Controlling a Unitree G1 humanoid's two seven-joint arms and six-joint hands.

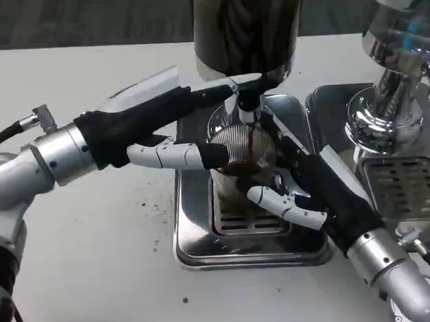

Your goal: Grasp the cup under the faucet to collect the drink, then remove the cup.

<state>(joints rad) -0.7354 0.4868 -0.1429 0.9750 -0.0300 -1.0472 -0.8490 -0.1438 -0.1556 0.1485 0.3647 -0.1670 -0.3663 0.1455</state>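
The right hand (303,189) wraps its fingers around the ribbed clear cup (242,159) from the right side, clamped on it. The left hand (173,127) reaches in from the left, upper fingers pressing the dispenser's lever (243,82) and a lower finger lying against the cup's left side. The cup stands on the grated steel drip tray (197,238) directly beneath the faucet (247,109), and a thin stream of dark drink falls into it, with brown liquid pooling at the bottom. Above sits the dispenser's dark tank (245,29). A second chrome machine (391,87) stands to the right on the white table (98,268).
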